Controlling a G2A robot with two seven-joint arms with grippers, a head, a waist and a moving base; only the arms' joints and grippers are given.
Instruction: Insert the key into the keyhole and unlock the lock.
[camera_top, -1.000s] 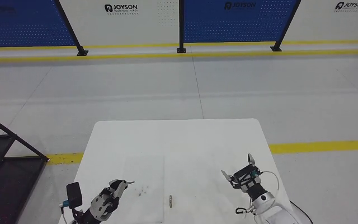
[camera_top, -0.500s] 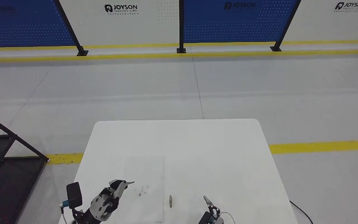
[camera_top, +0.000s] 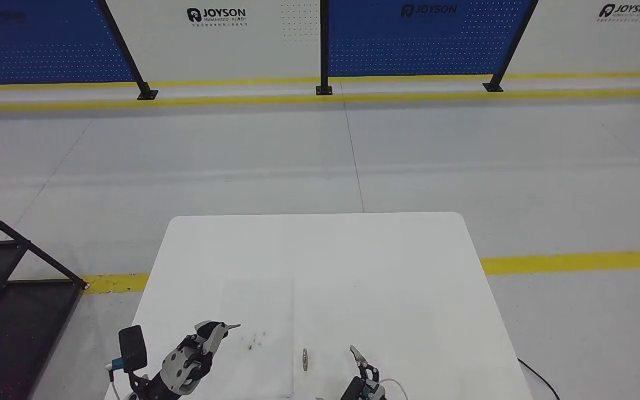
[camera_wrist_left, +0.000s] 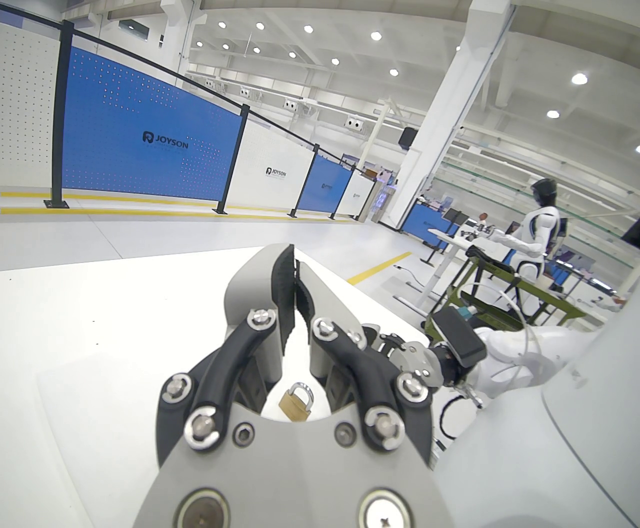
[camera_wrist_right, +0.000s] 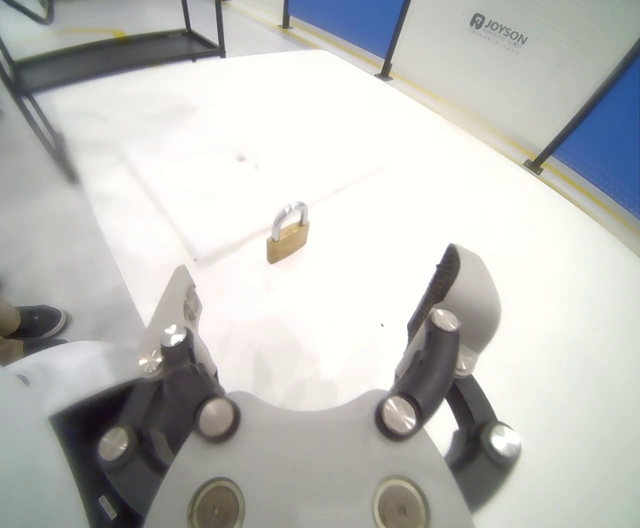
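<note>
A small brass padlock (camera_top: 304, 358) with a silver shackle rests on the white table (camera_top: 400, 270) near its front edge, beside the edge of a thin white mat (camera_top: 256, 335). My left gripper (camera_top: 222, 330) hovers over the mat left of the padlock, its fingers (camera_wrist_left: 280, 280) pressed shut; a thin key juts from between the pads. From the left wrist the padlock (camera_wrist_left: 296, 402) shows through the gap below the fingers. My right gripper (camera_wrist_right: 320, 295) is open a short way right of the padlock (camera_wrist_right: 288, 240), apart from it, and appears low in the top view (camera_top: 358, 372).
A black metal cart (camera_top: 25, 290) stands off the table's left side. Dark specks (camera_top: 250, 338) mark the mat. The table's far half is bare. Blue and white barrier panels (camera_top: 320, 40) line the floor beyond.
My right gripper has swung from the table's right front leftward and lower, ending close to the padlock. The left gripper and the padlock have stayed put.
</note>
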